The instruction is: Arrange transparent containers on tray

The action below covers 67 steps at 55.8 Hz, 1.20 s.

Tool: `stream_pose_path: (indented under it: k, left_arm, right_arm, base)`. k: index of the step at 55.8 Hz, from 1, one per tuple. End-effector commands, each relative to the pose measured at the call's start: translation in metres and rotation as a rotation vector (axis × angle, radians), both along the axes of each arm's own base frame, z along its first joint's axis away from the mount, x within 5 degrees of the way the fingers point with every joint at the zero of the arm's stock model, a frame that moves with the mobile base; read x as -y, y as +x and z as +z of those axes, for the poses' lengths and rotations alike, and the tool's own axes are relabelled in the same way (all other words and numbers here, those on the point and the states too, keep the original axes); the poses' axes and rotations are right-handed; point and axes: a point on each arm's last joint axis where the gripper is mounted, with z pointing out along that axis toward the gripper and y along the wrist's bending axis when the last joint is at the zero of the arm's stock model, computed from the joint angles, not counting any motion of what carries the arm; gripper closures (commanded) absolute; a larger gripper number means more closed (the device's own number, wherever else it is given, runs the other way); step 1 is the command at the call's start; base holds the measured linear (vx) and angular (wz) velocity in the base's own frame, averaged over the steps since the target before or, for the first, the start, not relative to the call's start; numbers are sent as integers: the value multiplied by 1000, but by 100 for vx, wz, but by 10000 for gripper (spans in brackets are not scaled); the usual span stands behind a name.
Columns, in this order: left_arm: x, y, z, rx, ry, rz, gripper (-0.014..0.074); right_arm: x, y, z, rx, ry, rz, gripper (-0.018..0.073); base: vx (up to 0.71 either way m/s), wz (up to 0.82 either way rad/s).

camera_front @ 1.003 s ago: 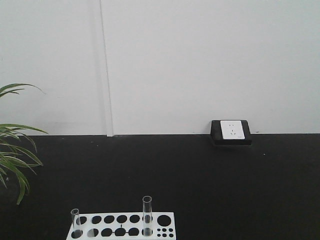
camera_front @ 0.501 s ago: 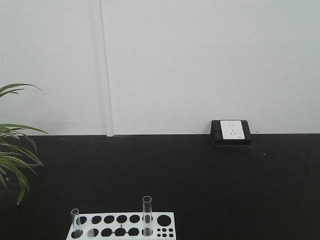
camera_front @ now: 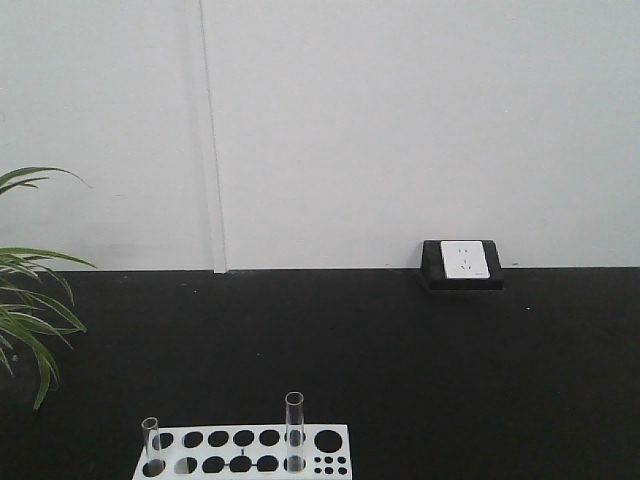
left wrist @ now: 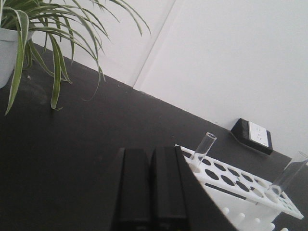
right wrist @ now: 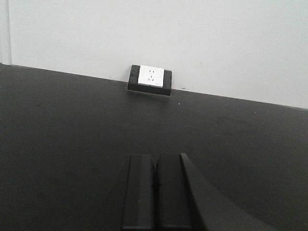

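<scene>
Two clear test tubes stand upright in the white holed rack (camera_front: 250, 452) at the bottom of the front view: a shorter-showing one (camera_front: 150, 440) at its left end and a taller one (camera_front: 294, 425) right of centre. The left wrist view shows the same rack (left wrist: 240, 185) with one tube (left wrist: 203, 149) just right of my left gripper (left wrist: 150, 153) and the other tube (left wrist: 286, 175) at the far right. My left gripper is shut with nothing in it. My right gripper (right wrist: 154, 159) is shut and empty over bare black tabletop. The yellow tray is out of view.
A spider plant (camera_front: 25, 310) in a white pot (left wrist: 9, 53) stands at the left. A black-and-white wall socket box (camera_front: 463, 263) sits against the white wall at the back; it also shows as the socket box (right wrist: 150, 81) ahead of my right gripper.
</scene>
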Motion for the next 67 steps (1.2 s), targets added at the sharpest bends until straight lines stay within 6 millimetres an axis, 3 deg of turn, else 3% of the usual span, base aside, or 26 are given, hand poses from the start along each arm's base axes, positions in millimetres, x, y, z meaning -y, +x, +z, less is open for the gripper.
stream_pose_path:
  k: [1,25,31,37,45,56,62,67]
  left_arm:
    - [1,0,-3,63,-16,-15,603]
    - [2,-1,2,118,18,-21,603]
    - [3,-2,10,192,68,-31,603]
    - [5,-4,20,270,244,-39,603]
    - [7,-12,54,367,405,-21,603]
    - [2,-22,131,411,539,64,603]
    - [0,-6,174,373,555,79,603]
    - [1,18,195,331,558,65,603]
  right_arm:
    - [-2,0,7,91,-9,16,571]
    - [-2,-1,11,136,0,26,571]
    - [-4,-2,20,239,83,52,571]
    - [-5,-5,36,342,230,79,571]
    - [-3,-14,71,391,322,82,571]
    - [-2,-22,142,402,321,68,571]
    - [-2,-7,178,391,321,66,571]
    - [-3,13,194,366,307,63,571]
  base:
    - [0,0]
    - [0,0]
    - [0,0]
    - [0,0]
    - [0,0]
    - [0,0]
    - [0,0]
    - [0,0]
